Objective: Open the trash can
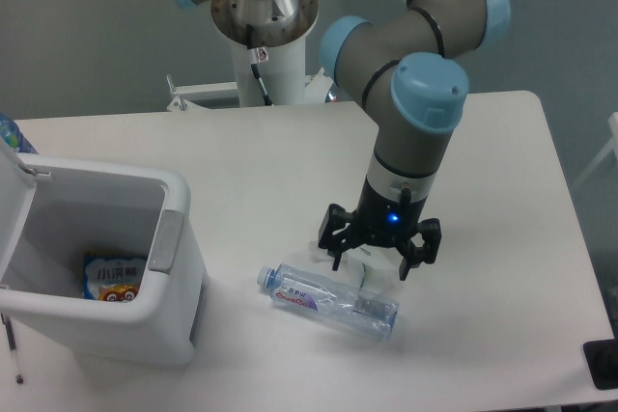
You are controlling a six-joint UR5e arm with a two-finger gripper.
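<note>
Now the arm [410,132] points down, fingers [338,250] seemingly spread above the bottle [328,298].

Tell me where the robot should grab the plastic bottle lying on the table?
Probably around the middle of the plastic bottle, coming straight down from above. It lies flat on the table, so the fingers of the open gripper could close across its round, narrow body.

White trash can [145,320], grey latch [165,241], black fingers [338,250].
</note>
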